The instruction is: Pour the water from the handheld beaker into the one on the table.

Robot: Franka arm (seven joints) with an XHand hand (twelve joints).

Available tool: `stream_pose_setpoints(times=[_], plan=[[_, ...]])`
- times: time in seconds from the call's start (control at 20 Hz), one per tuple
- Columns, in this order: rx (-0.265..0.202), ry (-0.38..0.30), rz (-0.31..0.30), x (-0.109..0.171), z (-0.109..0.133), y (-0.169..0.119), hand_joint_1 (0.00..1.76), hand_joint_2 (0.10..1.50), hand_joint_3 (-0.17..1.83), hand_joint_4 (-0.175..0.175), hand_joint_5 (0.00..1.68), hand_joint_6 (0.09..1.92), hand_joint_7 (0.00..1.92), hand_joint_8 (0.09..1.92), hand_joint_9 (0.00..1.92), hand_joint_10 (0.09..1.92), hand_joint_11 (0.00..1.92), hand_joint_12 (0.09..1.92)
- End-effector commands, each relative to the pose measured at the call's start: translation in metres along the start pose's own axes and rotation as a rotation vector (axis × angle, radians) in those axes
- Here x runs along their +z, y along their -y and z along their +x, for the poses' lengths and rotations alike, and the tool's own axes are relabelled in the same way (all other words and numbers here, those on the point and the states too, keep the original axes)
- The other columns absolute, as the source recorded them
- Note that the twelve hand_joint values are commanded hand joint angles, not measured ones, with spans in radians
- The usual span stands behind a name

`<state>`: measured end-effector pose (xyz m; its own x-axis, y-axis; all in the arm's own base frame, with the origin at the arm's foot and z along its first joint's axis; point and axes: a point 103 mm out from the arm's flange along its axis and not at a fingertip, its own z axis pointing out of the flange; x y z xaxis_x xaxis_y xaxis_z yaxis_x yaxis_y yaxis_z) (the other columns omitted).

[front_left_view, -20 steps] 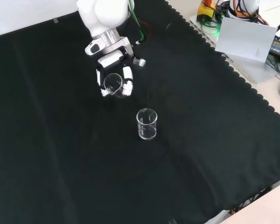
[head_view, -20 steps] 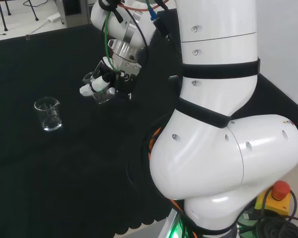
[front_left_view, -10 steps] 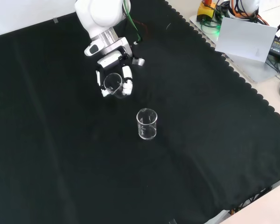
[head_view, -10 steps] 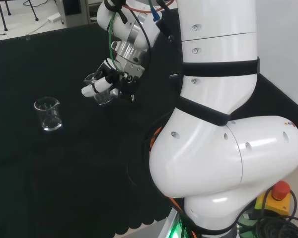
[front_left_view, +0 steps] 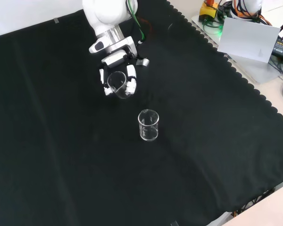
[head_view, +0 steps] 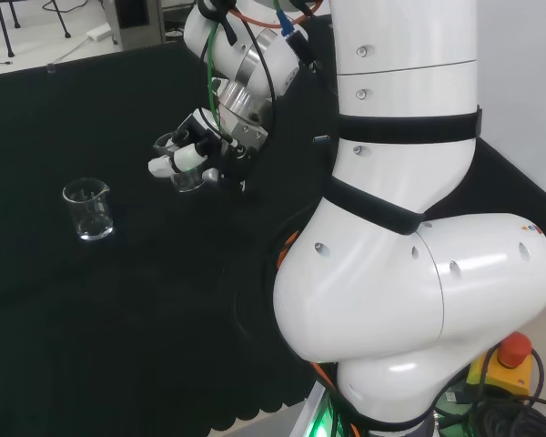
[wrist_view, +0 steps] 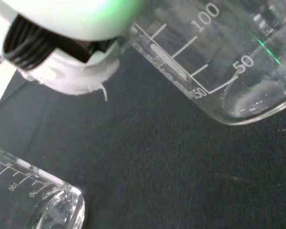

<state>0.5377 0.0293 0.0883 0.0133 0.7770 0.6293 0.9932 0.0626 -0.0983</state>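
A clear glass beaker hangs above the black cloth, and my hand has its fingers curled round it. In the head view the held beaker sits tilted in the hand, up and to the right of the table beaker. The front view puts the table beaker upright on the cloth, below and to the right of the held one, with a gap between them. Up close in the wrist view, the held beaker shows its printed scale, and the table beaker lies under it.
The arm's big white links stand at the right of the head view. In the front view, the cloth's scalloped edge runs along the right, with a grey box and cables beyond it. A red button sits by the arm's base.
The hand with the beaker has shifted slightly right and up in the front view, and the wrist has turned a little. The table beaker has stayed put.
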Motion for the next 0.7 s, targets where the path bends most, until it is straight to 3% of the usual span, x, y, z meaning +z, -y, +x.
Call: stream_pose_setpoints(times=[0.05, 0.4, 0.55, 0.7], plan=[[-0.011, 0.009, -0.012, 0.0033, -0.0017, 0.0002, 1.32, 0.75, 0.38, -0.175, 1.43, 0.25, 1.56, 0.09, 1.52, 0.09, 1.28, 0.77], [-0.020, -0.013, -0.029, 0.0087, -0.0056, -0.0003, 1.32, 0.75, 0.37, -0.175, 1.43, 0.25, 1.56, 0.09, 1.51, 0.09, 1.27, 0.77], [-0.026, -0.021, -0.029, 0.0108, -0.0083, -0.0006, 1.31, 0.60, 0.67, -0.043, 1.32, 0.55, 1.63, 0.09, 1.51, 0.09, 1.27, 0.79], [-0.030, -0.040, -0.041, 0.0104, -0.0108, -0.0005, 1.31, 0.56, 0.73, 0.009, 1.31, 0.61, 1.64, 0.09, 1.51, 0.09, 1.26, 0.80]])
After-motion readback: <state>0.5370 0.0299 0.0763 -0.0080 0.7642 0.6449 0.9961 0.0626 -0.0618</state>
